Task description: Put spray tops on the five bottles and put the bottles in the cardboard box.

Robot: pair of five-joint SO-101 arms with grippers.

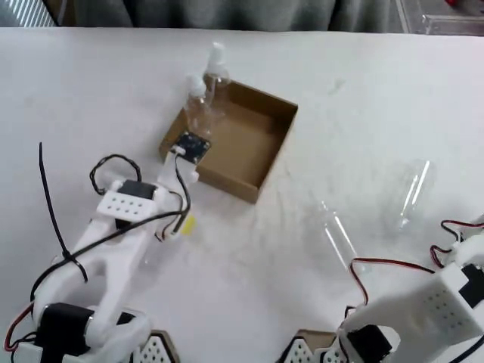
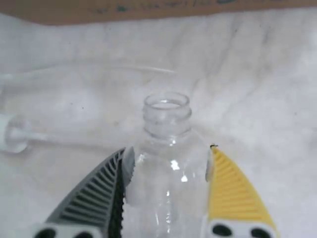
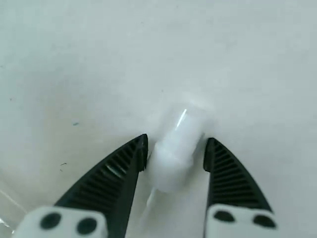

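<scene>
Uncapped bottle [image 2: 166, 116] is clamped at its shoulder by the left gripper [image 2: 167, 151], just beside the cardboard box [image 1: 231, 181]. Right gripper [image 3: 176, 143] stands open astride a white spray top [image 3: 181, 128] lying on the table [image 3: 74, 59].

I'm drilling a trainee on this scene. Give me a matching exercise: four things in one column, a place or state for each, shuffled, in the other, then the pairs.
Things:
1. box
2. topless bottle
3. spray top
4. capped bottles

Places or states:
A. standing upright
B. between the open right gripper
C. clamped in the left gripper
D. brown cardboard, open on top

Pairs: 1-D, 2-C, 3-B, 4-A
</scene>
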